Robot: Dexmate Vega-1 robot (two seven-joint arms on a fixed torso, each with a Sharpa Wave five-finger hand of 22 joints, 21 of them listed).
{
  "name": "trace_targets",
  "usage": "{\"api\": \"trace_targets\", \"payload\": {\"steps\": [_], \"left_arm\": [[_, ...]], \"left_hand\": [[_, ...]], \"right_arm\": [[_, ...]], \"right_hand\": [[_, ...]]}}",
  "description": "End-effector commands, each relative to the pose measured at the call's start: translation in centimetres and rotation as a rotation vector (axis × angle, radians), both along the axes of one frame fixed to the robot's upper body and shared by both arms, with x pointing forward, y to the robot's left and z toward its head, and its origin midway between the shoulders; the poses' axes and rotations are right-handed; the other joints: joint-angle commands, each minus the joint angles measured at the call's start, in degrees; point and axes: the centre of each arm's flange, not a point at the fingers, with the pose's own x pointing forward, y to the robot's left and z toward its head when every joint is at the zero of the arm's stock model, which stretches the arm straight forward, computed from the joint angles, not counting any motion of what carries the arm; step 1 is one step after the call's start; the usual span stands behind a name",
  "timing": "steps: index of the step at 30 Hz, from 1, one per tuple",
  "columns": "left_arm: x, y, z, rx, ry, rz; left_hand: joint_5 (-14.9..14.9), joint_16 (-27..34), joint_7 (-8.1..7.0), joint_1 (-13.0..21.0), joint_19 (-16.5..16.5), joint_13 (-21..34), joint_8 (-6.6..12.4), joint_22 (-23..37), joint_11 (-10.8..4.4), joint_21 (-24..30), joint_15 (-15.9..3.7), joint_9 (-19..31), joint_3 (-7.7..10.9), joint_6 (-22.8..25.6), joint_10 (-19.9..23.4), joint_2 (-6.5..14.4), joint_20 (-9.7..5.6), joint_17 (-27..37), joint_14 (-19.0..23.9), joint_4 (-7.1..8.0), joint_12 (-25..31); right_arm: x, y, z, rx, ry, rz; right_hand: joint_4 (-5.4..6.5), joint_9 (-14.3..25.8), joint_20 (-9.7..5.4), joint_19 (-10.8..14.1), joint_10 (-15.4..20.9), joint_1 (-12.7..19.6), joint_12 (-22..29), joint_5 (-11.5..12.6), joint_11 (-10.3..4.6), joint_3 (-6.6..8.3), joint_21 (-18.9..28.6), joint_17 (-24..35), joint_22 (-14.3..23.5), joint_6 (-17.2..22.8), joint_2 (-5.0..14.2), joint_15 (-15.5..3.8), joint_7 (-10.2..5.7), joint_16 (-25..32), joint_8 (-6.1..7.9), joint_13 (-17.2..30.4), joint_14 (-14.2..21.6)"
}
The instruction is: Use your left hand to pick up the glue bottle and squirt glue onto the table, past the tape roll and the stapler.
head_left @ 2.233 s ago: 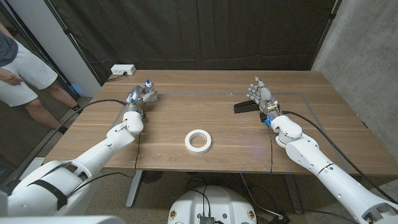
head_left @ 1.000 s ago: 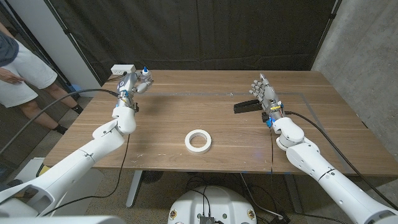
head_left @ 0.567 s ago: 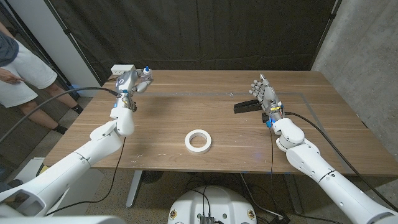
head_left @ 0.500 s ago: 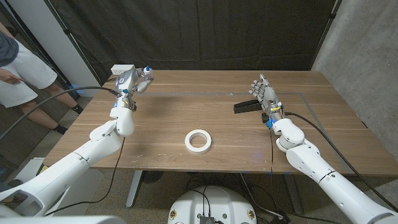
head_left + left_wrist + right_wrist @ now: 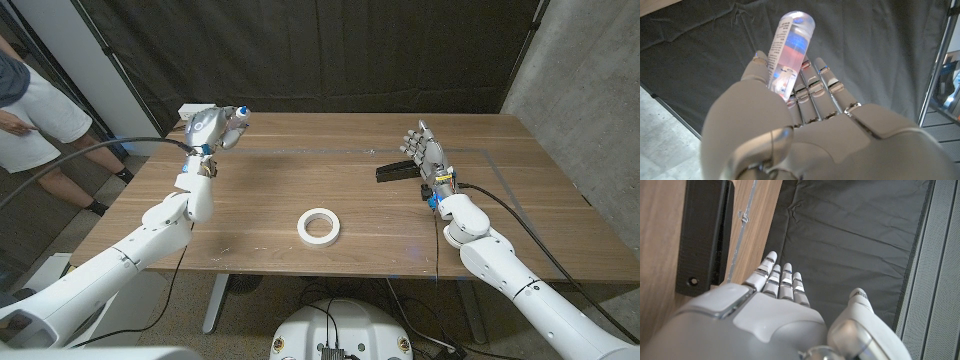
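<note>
Clear glue bottle [image 5: 789,51] with blue-and-pink label, white tape roll [image 5: 319,226], black stapler [image 5: 393,171]

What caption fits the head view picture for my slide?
Left robot hand lifts the glue bottle above the table's far corner.

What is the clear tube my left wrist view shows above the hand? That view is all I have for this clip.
Observer: It is the glue bottle, and the left hand holds it raised over the table's far left corner.
Operator: Which way does the tip point?
Observer: In the head view its blue cap end points mostly upward, with the bottle tilted.
Operator: Where are the tape roll and stapler?
Observer: The tape roll lies flat near the table's middle, toward the front edge; the black stapler lies right of it, farther back.
Operator: And the right hand?
Observer: The right hand is open, beside the stapler, holding nothing.
</note>
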Motion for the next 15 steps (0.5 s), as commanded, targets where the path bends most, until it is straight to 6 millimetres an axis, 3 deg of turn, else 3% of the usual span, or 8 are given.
{"api": "trace_targets", "payload": {"steps": [1, 15], "left_arm": [[-1.0, -1.5, 0.5, 0.149, -0.055, 0.075], [-1.0, -3.1, 1.6, 0.362, -0.07, 0.194]], "left_hand": [[-0.1, -0.2, 1.94, 1.6, 0.4, 0.2, -0.28, 0.1, -1.77, -0.3, -0.84, 0.2, 6.86, 6.6, 3.2, 1.2, -2.41, 0.2, 0.5, 6.42, -0.5], [-0.2, -0.4, 1.25, 1.3, -0.2, 0.2, -0.52, 0.1, -2.16, -0.7, -1.26, 0.2, 7.43, 6.9, 3.1, 0.9, -2.38, 0.2, 0.4, 6.77, -0.7]], "right_arm": [[0.0, 0.3, -0.4, 0.042, 0.003, 0.051], [0.0, -0.4, -1.1, 0.082, 0.01, 0.048]], "right_hand": [[-0.37, 0.3, -0.16, 0.3, 0.5, 0.2, 0.3, 0.0, -0.01, 0.1, 0.2, 0.2, 0.2, 0.6, 0.34, 0.02, 0.14, 0.0, 0.08, 0.2, 0.7], [-0.35, 0.3, -0.2, 0.4, 0.6, 0.1, 0.3, 0.0, -0.04, 0.03, 0.1, 0.2, 0.2, 0.7, 0.33, 0.08, 0.08, 0.0, 0.11, 0.2, 0.6]]}}
